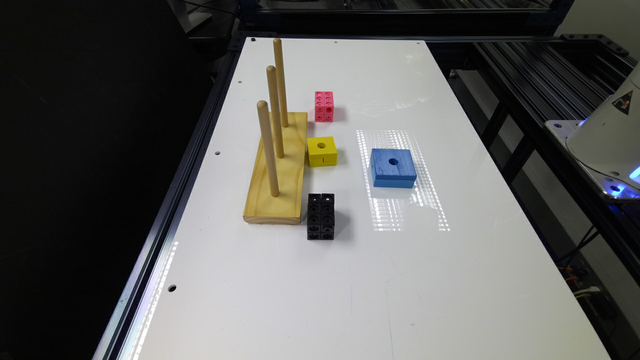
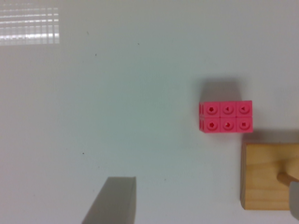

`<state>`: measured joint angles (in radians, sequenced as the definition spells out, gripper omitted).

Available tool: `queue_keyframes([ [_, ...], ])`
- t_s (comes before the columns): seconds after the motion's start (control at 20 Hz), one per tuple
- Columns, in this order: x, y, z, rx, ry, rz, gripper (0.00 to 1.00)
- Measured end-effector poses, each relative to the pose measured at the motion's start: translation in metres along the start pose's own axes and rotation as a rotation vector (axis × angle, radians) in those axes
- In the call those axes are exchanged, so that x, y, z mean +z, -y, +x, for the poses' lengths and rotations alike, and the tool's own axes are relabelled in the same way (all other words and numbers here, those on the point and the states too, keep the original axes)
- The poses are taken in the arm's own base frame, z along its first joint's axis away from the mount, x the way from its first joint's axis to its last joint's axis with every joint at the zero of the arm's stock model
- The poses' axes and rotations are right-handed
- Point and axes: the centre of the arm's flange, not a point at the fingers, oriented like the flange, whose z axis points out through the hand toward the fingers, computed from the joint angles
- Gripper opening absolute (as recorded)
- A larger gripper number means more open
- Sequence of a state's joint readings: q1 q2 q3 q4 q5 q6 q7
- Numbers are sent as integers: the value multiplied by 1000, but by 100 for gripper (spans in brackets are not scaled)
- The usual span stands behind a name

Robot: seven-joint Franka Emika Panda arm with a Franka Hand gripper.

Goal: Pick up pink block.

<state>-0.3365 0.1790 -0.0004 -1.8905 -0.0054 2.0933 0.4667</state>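
On your white desk [image 1: 400,280] the wooden peg stand [image 1: 278,170] is the largest thing, then the blue block [image 1: 393,168]. The pink block [image 1: 324,106] lies free just beside the stand's far end, beyond the yellow cube [image 1: 321,151] and black block [image 1: 320,216]. The fingers stand open.

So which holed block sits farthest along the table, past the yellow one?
The pink block, beyond the yellow cube; the black block lies nearest the camera.

White table [image 1: 450,280] — pink block [image 1: 324,106]; yellow cube [image 1: 321,151]; blue block [image 1: 393,167]; black block [image 1: 320,216]; wooden peg base [image 1: 277,192].
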Motion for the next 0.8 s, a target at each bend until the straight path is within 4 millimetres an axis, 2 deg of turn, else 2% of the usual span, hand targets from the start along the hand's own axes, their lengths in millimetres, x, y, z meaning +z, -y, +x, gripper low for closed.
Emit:
queue_keyframes([
  [0.8, 7, 4, -7, -11, 18, -7, 100],
])
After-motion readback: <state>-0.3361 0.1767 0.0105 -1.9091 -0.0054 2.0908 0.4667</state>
